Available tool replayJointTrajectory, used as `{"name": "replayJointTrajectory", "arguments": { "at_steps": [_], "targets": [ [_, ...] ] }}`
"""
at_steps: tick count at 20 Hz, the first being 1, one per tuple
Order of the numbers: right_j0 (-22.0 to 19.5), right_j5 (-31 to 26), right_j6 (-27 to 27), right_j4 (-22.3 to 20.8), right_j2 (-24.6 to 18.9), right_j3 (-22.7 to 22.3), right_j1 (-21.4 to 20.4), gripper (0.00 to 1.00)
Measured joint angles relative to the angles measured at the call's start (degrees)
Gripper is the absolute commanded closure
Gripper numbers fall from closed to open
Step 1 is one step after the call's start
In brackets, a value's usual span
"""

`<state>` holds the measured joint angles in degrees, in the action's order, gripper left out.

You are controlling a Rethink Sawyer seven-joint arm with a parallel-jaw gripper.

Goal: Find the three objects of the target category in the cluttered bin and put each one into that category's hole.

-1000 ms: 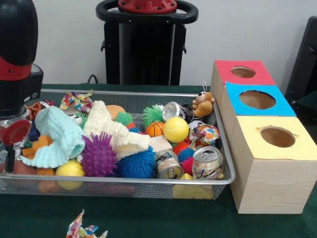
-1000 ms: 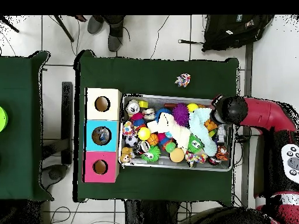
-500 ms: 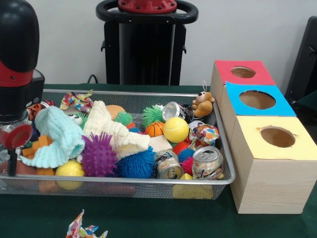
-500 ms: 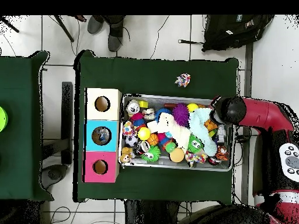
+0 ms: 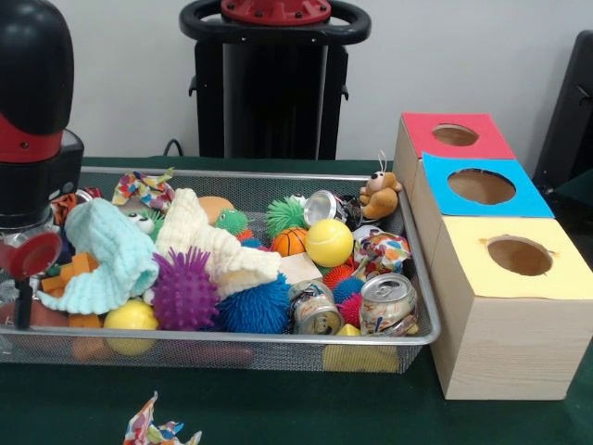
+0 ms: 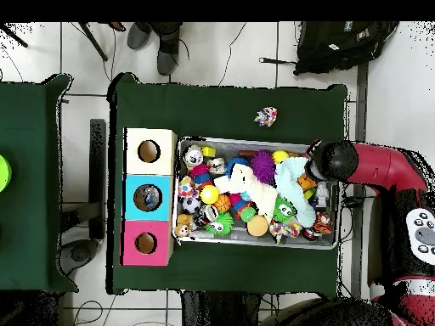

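Front view shows the gripper (image 5: 22,278) low over the bin (image 5: 278,340) at the end far from the boxes (image 5: 505,324). It has hardly moved in the last second, and I cannot tell how far open it is or whether it holds anything. The clutter has not shifted and something shows inside the blue box's hole; likely targets such as the cans (image 5: 387,304) lie at the opposite end, beside the boxes.

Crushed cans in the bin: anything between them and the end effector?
Yes. The end effector is at the bin's opposite end from the cans; the purple spiky ball, blue spiky ball and knitted cloths lie between.
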<state>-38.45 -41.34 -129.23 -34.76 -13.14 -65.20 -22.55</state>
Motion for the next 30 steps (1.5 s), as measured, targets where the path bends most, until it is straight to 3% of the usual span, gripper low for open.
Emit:
{"name": "replayJointTrajectory", "arguments": {
  "at_steps": [30],
  "targets": [
    [-2.9, 0.0, 0.5, 0.0, -0.1, -6.0, -2.6, 0.00]
  ]
}}
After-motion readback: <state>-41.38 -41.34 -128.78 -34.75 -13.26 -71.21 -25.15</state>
